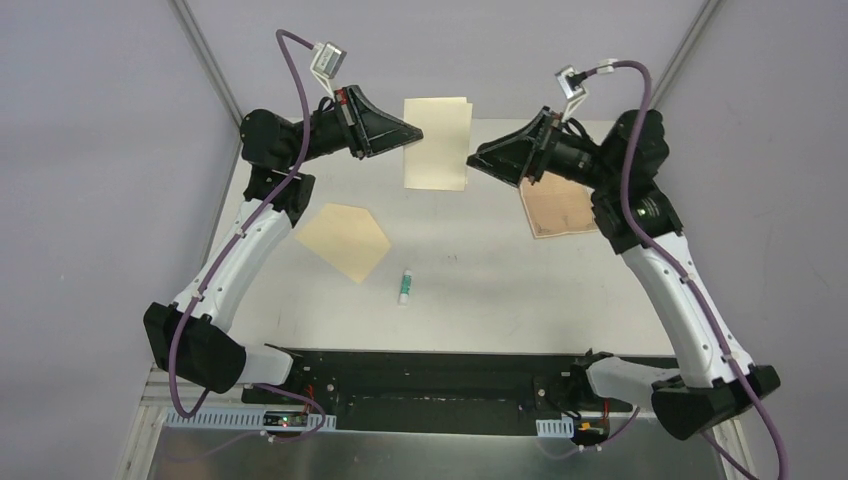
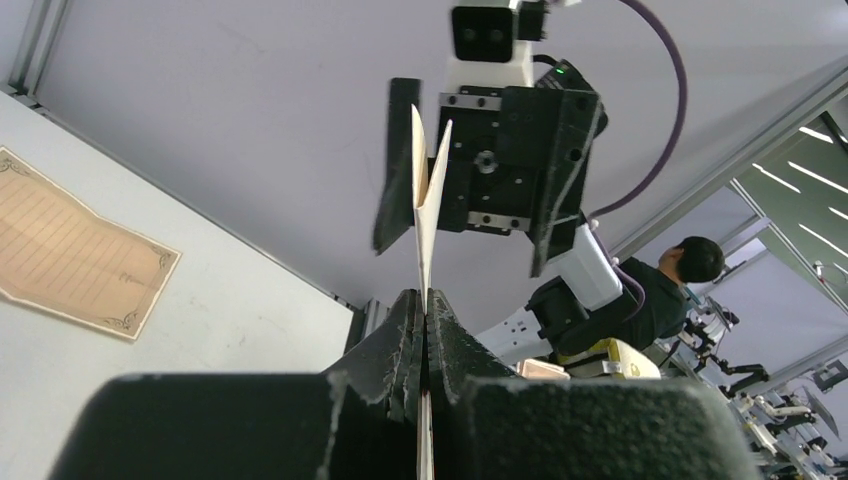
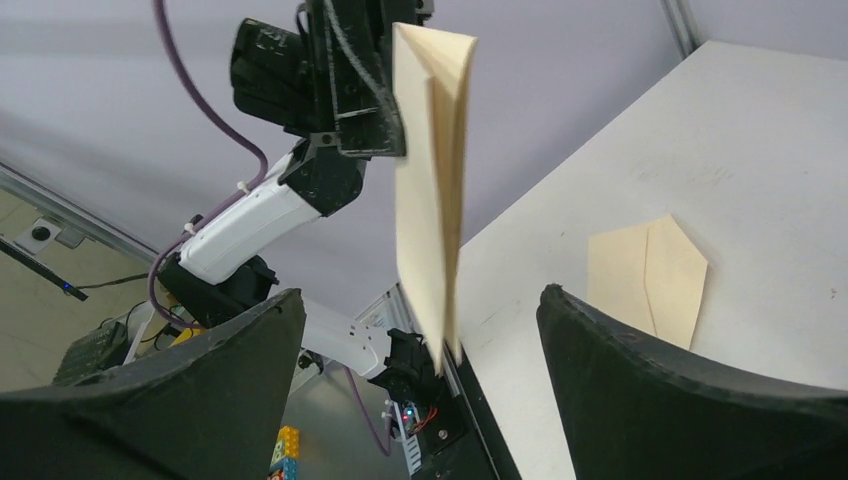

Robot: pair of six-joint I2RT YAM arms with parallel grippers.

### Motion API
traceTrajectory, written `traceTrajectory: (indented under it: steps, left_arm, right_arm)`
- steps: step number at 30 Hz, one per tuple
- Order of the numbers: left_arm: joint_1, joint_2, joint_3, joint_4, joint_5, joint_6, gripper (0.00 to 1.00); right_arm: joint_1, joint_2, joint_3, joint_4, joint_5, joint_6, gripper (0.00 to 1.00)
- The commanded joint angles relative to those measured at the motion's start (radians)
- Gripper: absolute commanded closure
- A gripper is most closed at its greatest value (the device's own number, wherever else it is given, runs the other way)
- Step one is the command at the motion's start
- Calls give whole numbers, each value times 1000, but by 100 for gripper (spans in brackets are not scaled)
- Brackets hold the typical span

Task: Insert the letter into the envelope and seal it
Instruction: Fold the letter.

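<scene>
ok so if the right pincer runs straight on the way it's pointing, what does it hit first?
The folded letter, pinched aloft by the left pincer: its edge sits in line between the open fingers of the right pincer. Gap looks short, but depth is unclear.

No legible text, labels or numbers anywhere.

White links point(image 1: 238, 250), black joints point(image 1: 195, 348), purple cables point(image 1: 297, 95); left gripper point(image 1: 416, 134) and right gripper point(image 1: 471, 160) black, wedge-shaped

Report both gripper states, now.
Left gripper: shut on the letter.
Right gripper: open, its fingers either side of the letter, not gripping.
</scene>
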Motion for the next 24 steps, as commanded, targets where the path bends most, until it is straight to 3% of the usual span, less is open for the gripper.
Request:
traceTrajectory:
  steps: [1,16,24]
  left_arm:
    - [-6,-12,-7,71,-20,-21,100]
    - [-16,-10,-9,-77,-69,93,100]
    - [-19,-15,-15,-109,-83,123,100]
  right_arm:
    - [46,97,64,54,23,20,12]
    - [109,183,19,323,20,231,42]
    - [115,216,26,296,40,242,60]
